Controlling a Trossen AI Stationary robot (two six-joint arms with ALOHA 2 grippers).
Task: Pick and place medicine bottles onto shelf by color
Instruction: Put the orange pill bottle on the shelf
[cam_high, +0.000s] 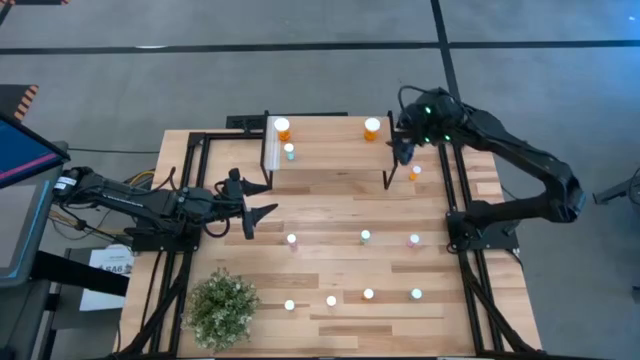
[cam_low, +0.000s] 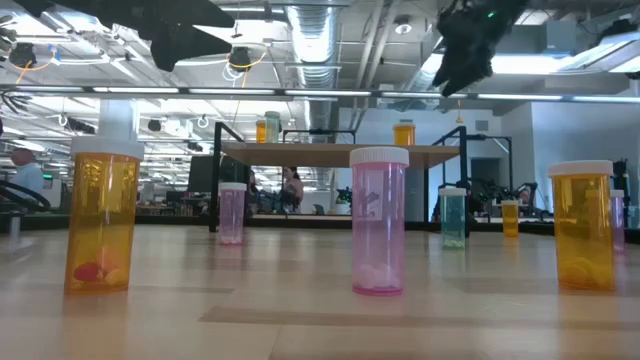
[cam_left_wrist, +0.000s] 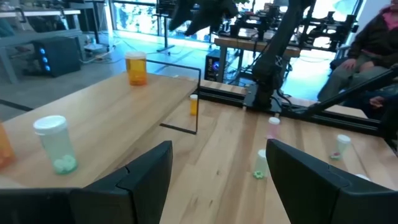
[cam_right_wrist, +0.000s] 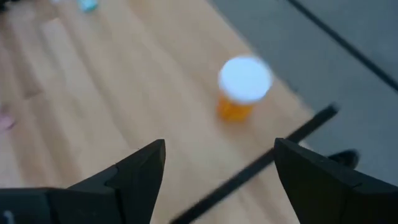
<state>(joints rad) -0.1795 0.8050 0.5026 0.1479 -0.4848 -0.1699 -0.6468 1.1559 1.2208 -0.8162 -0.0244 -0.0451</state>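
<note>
**Inspector:** Start at the left. Condition of the left gripper?

**Assistant:** It hangs over the tabletop by the shelf's left end; fingers spread, holding nothing. Judged to be waiting.

**Inspector:** The shelf itself?

**Assistant:** At twelve o'clock on the tabletop. Its left end carries an orange bottle and a teal bottle; another orange bottle stands at its right end. This looks like grouping by colour, though incomplete.

**Inspector:** The right gripper?

**Assistant:** Above the shelf's right end, fingers spread wide, empty; that orange bottle stands free below. A small orange bottle stands just in front of the shelf's right end, and the remaining loose bottles remain on the tabletop toward six o'clock.
</note>
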